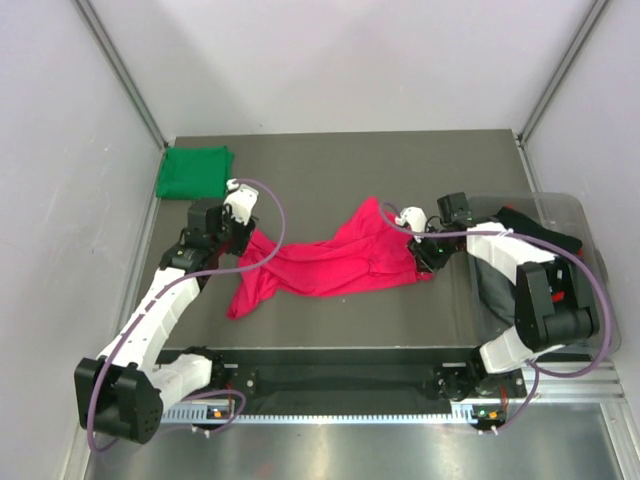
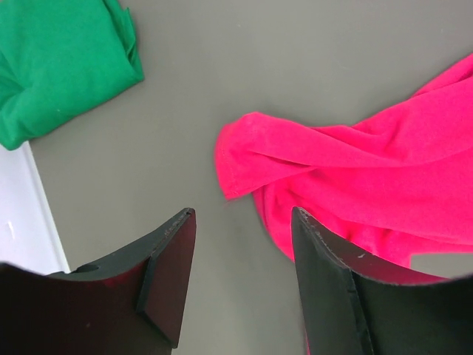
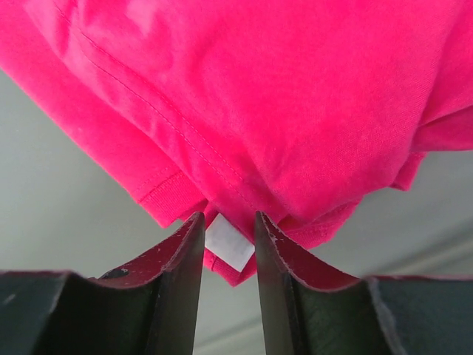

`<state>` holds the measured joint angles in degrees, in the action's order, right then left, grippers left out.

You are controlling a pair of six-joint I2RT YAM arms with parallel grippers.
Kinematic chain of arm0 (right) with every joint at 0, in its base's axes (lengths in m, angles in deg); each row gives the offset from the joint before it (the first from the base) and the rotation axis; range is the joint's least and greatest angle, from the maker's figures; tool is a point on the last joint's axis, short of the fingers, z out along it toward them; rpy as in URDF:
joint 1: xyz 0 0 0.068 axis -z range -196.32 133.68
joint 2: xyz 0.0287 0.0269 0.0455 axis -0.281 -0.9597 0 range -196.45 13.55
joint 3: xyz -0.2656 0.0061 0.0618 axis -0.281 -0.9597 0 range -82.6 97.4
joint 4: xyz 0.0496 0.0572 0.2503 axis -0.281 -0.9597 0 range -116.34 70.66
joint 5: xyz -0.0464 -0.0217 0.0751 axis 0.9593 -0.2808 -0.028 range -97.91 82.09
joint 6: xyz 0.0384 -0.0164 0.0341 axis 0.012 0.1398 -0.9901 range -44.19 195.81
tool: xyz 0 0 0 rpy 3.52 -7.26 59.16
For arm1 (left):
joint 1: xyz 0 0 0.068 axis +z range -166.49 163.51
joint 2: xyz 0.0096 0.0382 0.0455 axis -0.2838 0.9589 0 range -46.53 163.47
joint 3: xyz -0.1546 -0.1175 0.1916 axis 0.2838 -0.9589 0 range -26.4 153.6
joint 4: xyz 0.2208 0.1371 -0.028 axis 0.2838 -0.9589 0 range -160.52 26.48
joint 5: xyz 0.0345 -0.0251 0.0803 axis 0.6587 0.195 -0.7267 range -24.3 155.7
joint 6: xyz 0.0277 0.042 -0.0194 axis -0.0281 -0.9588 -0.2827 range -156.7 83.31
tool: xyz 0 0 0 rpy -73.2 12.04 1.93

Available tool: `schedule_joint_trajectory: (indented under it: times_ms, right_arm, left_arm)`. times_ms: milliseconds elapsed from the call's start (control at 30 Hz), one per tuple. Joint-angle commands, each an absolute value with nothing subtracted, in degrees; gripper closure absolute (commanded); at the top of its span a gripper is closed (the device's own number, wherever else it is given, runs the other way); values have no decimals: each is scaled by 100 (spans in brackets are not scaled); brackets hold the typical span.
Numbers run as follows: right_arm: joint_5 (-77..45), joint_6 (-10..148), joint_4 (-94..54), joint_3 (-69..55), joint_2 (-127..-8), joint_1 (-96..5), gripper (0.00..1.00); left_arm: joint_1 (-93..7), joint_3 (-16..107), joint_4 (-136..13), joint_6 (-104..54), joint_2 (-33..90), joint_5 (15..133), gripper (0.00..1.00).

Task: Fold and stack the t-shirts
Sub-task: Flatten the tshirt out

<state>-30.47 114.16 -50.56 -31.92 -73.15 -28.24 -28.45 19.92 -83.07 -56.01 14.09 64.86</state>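
pink shirt (image 1: 330, 262) mid-table | green shirt (image 1: 194, 172) far-left corner | bin (image 1: 560, 200) right

The grey bench (image 1: 340, 170) holds a folded green shirt (image 1: 195, 172) far left, a crumpled pink shirt (image 1: 330, 262) in the middle and a bin (image 1: 545, 200) on the right.

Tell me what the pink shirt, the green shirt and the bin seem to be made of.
The pink shirt: soft matte knit cloth, probably cotton; it drapes in folds and shows a stitched hem. The green shirt: seemingly the same matte cloth, with soft creases. The bin: clear, slightly glossy plastic; things inside show through its wall.
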Motion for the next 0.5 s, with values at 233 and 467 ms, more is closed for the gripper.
schedule_joint_trajectory:
  times_ms: [233, 467]
  right_arm:
    - [-3068, 11457, -4932, -3083, -7479, -2634, 68]
    - [-2847, 11475, -4738, -3189, -7276, -2607, 67]
  left_arm:
    - [-2739, 1930, -8206, -5471, 1271, 6763, 41]
    - [-2677, 1912, -8197, -5436, 1227, 6877, 42]
